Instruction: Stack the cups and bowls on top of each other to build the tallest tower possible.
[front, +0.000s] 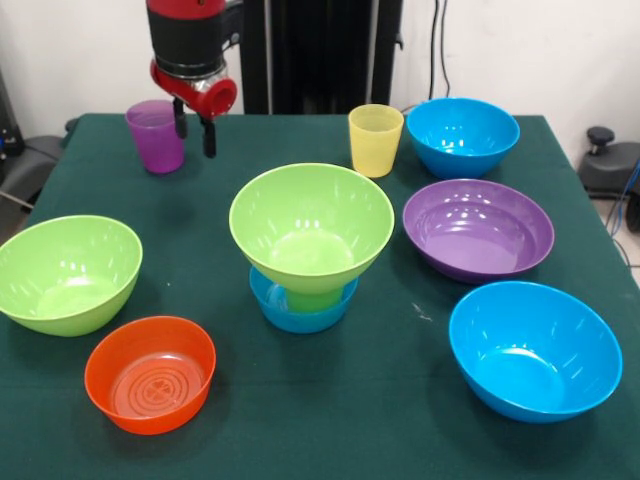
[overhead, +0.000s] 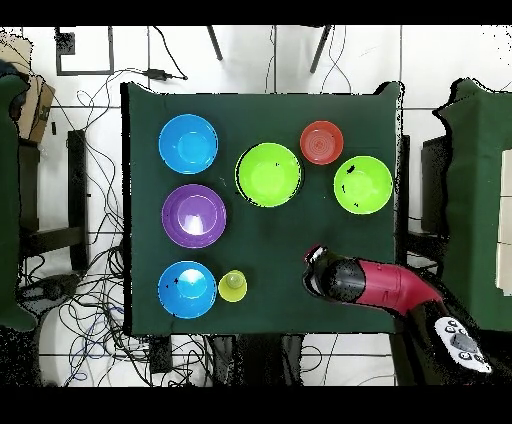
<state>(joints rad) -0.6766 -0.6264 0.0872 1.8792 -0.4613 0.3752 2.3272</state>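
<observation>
The tower stands mid-table: a small blue bowl, a green cup in it, and a lime green bowl on top; from overhead only the green bowl shows. My gripper hangs open and empty at the far left, just right of the purple cup, with one finger at the cup's edge. In the overhead view the arm's head hides the purple cup. The yellow cup stands upright behind the tower.
Loose bowls ring the tower: a lime green bowl, an orange bowl, a wide purple bowl, a far blue bowl and a near blue bowl.
</observation>
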